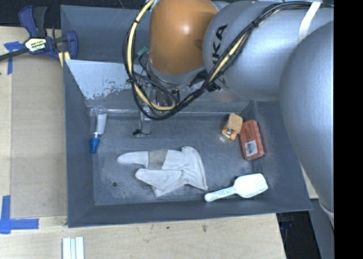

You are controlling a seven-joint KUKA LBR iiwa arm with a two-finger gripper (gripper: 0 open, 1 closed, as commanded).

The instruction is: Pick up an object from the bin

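My gripper (142,130) hangs below the orange wrist cover at the back middle of the bin, its fingertips close to the floor with nothing seen between them. A white work glove (167,170) lies flat just in front of it, toward the bin's front. To the left, a clear pen with a blue cap (97,132) lies along the left wall.
A small tan wooden block (232,126) and a reddish-brown bar (251,139) lie at the right side. A white plastic scoop (240,188) rests near the front right corner. The arm covers the back right of the bin.
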